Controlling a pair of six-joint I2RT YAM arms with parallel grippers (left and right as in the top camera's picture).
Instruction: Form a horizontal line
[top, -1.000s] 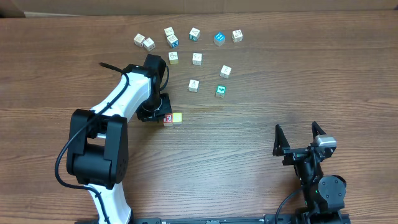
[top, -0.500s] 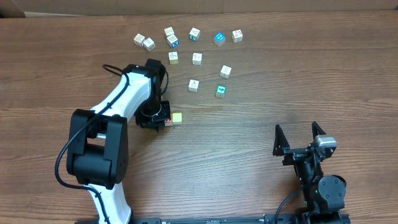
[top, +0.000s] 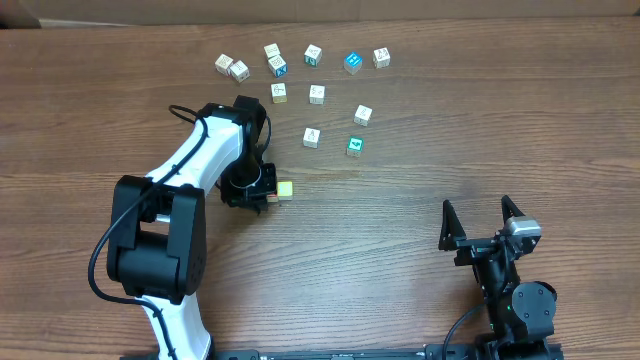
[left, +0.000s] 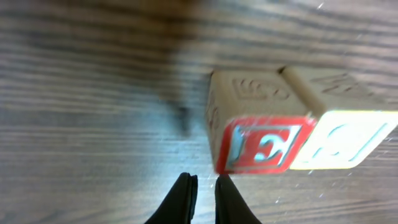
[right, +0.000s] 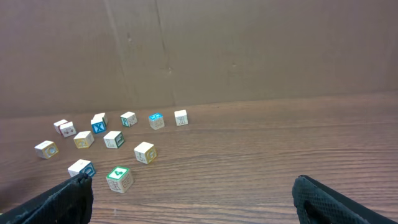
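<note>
- Horizontal line (left: 305, 142): you have only two cubes of it together so far. The red cube (left: 261, 146) with a white "E" and the pale yellow cube (left: 345, 140) sit side by side and touching, left of centre on the tabletop (top: 400, 250).
- Your left end effector (left: 204, 198) has its fingers drawn almost together, with only a thin slit between them, and it holds nothing.
- In the left wrist view its tips sit just at the lower edge of the red cube. You cannot tell whether they touch it.
- Your right end effector (top: 478, 208) is spread wide and empty at the near right of the tabletop, well apart from every cube.
- The teal-green cube (top: 355, 146) and a white cube (top: 312, 137) lie apart from the pair, farther back and to the right.
- More loose cubes, among them a blue cube (top: 352, 62), are scattered near the far edge.
- From overhead, the left arm (top: 190, 160) covers most of the red cube. Only a sliver of red shows beside the pale yellow cube.
- The left wrist view is blurred, so the marks on the cubes' top faces are hard to read. The pale yellow cube is cut off at the right edge.
</note>
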